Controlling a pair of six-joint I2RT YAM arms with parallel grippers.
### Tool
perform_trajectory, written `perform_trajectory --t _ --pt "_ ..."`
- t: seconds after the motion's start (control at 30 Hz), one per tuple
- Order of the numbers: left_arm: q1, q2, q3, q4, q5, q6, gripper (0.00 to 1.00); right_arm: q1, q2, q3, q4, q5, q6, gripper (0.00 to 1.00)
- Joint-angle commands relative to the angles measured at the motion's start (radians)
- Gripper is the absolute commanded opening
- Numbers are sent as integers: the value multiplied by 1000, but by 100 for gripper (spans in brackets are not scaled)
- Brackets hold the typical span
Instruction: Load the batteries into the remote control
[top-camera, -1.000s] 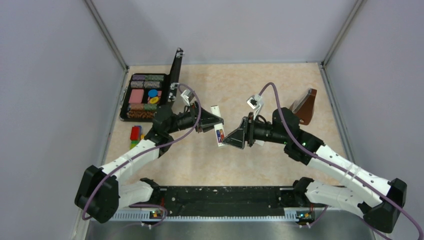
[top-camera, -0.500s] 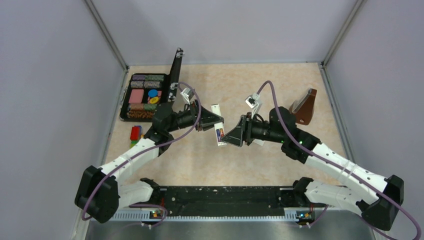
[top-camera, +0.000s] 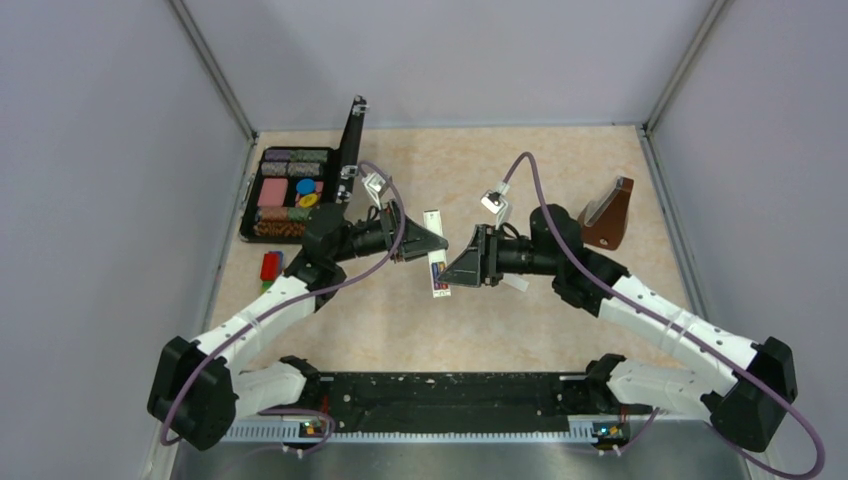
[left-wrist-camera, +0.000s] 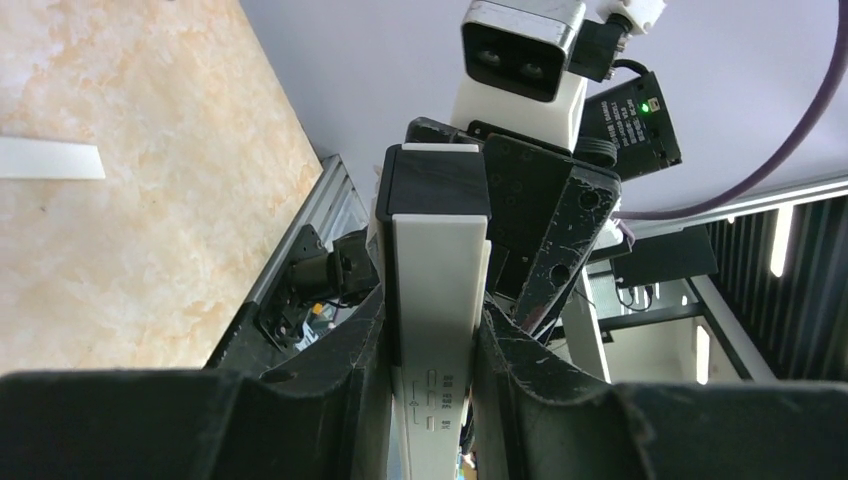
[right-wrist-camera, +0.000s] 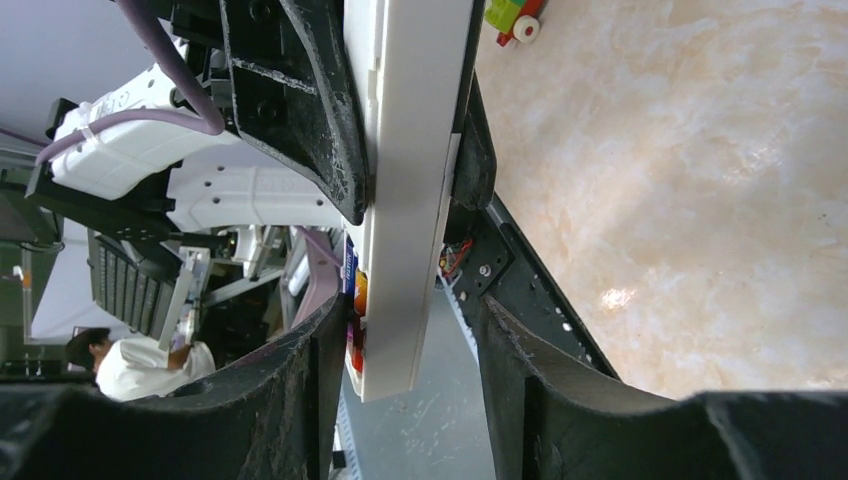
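The remote control is a slim white bar held in the air over the middle of the table, its dark end up in the left wrist view. My left gripper is shut on its middle, both fingers pressed against its sides. The batteries, reddish and dark purple, lie in the open compartment on its lower part. My right gripper straddles that lower end. One finger is close against the battery side, and a gap shows at the other finger.
A thin white strip lies flat on the table under the right arm, also in the left wrist view. A black case of coloured pieces stands open at the back left, toy blocks near it, a brown metronome at the right.
My right gripper has moved slightly left at the remote's lower end and its jaws have narrowed a little. The left gripper keeps the remote in the same place.
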Motion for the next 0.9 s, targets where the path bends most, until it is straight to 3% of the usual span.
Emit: perform_trajectory --t 0.0,0.13,0.33,0.4,0.47,0.57,0.7,0.87 --pt "-10 -61 67 80 28 9 0 -15 19 56 -26 21 10 46" --pt "-10 -61 64 88 26 -4 0 -16 32 70 -93 72 -52 36" --pt "-10 -59 53 103 29 -25 0 -15 32 47 -68 95 -111 12" --pt "-10 -59 48 111 28 -31 0 -16 38 46 -54 86 -112 11" --pt "-10 -57 43 110 25 -32 0 -16 35 45 -26 70 -104 20" --pt "-10 -61 40 72 -4 -4 0 -15 9 51 -10 81 -91 43" --pt "-5 -82 43 -82 -86 90 0 -17 -33 72 -32 98 -74 67" --pt "13 -117 31 -243 -194 195 0 -30 -88 92 -110 134 -97 79"
